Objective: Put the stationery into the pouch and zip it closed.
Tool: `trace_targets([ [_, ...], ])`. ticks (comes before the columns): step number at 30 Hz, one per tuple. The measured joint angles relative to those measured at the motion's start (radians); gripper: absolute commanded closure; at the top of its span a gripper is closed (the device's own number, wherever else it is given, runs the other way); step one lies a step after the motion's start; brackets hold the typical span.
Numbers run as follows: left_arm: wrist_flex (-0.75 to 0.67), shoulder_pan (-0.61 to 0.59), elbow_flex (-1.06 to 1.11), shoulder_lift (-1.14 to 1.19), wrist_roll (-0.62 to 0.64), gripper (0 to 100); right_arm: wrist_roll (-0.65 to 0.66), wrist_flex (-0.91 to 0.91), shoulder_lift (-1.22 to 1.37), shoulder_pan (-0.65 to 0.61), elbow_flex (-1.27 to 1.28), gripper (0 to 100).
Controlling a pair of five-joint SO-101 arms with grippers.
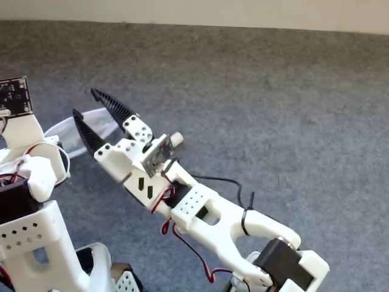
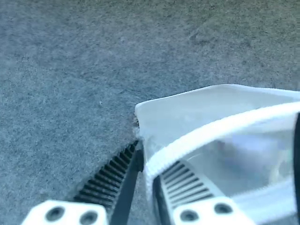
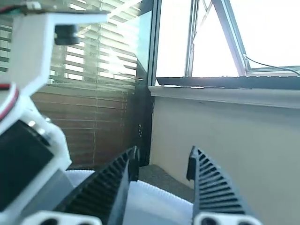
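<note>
**Figure. Pouch held at its rim, second arm free.** High view: the right gripper [image 1: 83,101], on the arm running up from the lower right of the frame, has its black jaws spread and holds nothing. It sits above the translucent pouch [image 1: 76,131], which is held up above the grey table [image 1: 273,91] at the left of the frame, beside the left arm [image 1: 30,182].

Left wrist view: the left gripper [image 2: 147,161] is clenched on the pouch's rim, with the white zipper tape [image 2: 211,131] passing between its jaws at the lower centre.

Right wrist view: the spread serrated jaws point toward a window, with the pouch's white edge just beneath them.

Whether the stationery already lies inside cannot be told through the cloudy wall.

Judged step: the pouch is anchored at one end, so the work stands at or near zipping. The next move calls for the free gripper to descend to the tape, pinch the slider (not made out here) and draw it along while the anchoring grip resists the pull.
</note>
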Motion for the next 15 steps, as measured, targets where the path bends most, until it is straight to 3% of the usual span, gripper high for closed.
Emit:
trace_targets([
  [15, 0.000, -0.002, 0.000, 0.003, 0.000, 99, 0.003, 0.055, -0.112, 0.002, 0.000, 83.9],
])
